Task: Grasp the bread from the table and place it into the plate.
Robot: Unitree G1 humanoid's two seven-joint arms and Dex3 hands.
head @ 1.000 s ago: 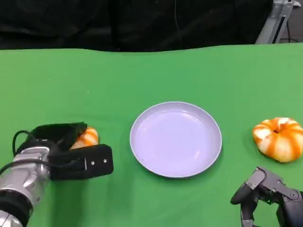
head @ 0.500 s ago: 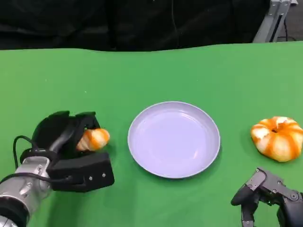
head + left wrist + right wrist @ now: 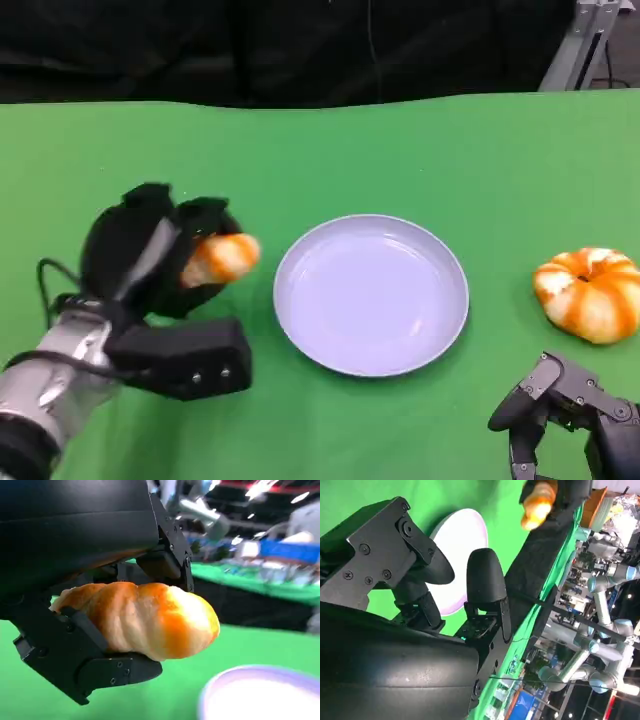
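A bread roll is held in the left hand, lifted off the green table and kept just to the left of the plate in the head view. The roll is golden with an orange-brown end that sticks out past the black fingers toward the plate rim. In the left wrist view the roll is seen clamped between fingers above and below it, with its rounded end free, and the plate's pale edge is seen lower down, beyond the hand. The roll is not yet over the plate; it is near the rim but apart from it.

The plate is pale lilac, round and shallow, and it sits near the middle of the table.

The right hand is seen at the lower right of the head view, low over the table, with its fingers curled downward and nothing held in them. In the right wrist view its fingers are seen apart from each other with nothing between them, with the plate beyond them and the roll farther off.

A second piece of bread, a round bun striped orange and white, lies on the table to the right of the plate, well apart from it and just beyond the right hand.

A black backdrop is seen behind the far table edge.
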